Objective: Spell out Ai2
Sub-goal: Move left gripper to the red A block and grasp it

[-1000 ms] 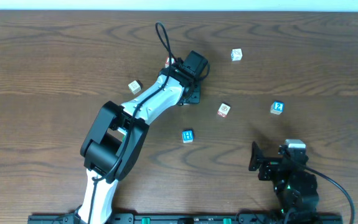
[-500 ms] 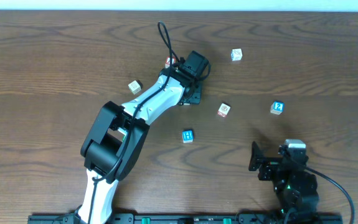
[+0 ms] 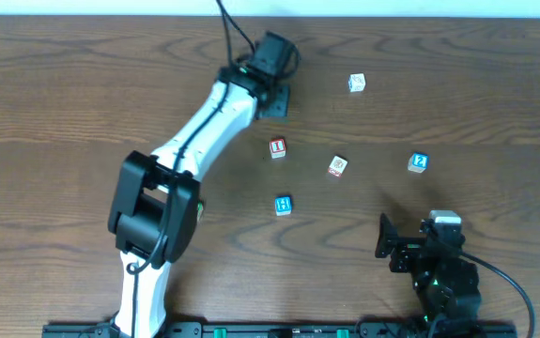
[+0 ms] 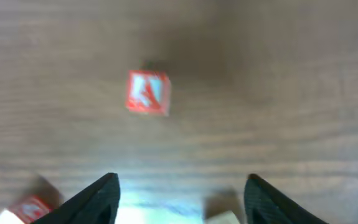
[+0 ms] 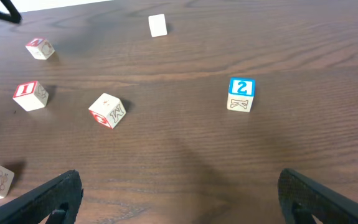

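Cube I (image 3: 277, 147) sits flat, left of centre, letter up, touching nothing. We judge it set there as the middle letter, with room on its left for an A. We find the left gripper (image 3: 275, 98) hanging just beyond it on the far side, fingers apart and empty in the wrist view, presumably held clear so as not to nudge the cube. A red-topped cube (image 5: 40, 48) lies near that gripper, hidden from overhead by the left arm (image 3: 204, 131); its letter is an A, possibly our A. Cube H (image 3: 283, 205) lies on the near side of cube I and is not needed. Next right, a red-and-white cube (image 3: 337, 166) stands skewed between cube I and cube 2 (image 3: 419, 162); we cannot read its top marks. It sits where the 2 should close up, so it likely needs shifting. A white cube (image 3: 357, 83) lies far back. At the near right, the right gripper (image 5: 179, 179) is held above the table, fingers spread wide and empty, apparently parked out of the way.
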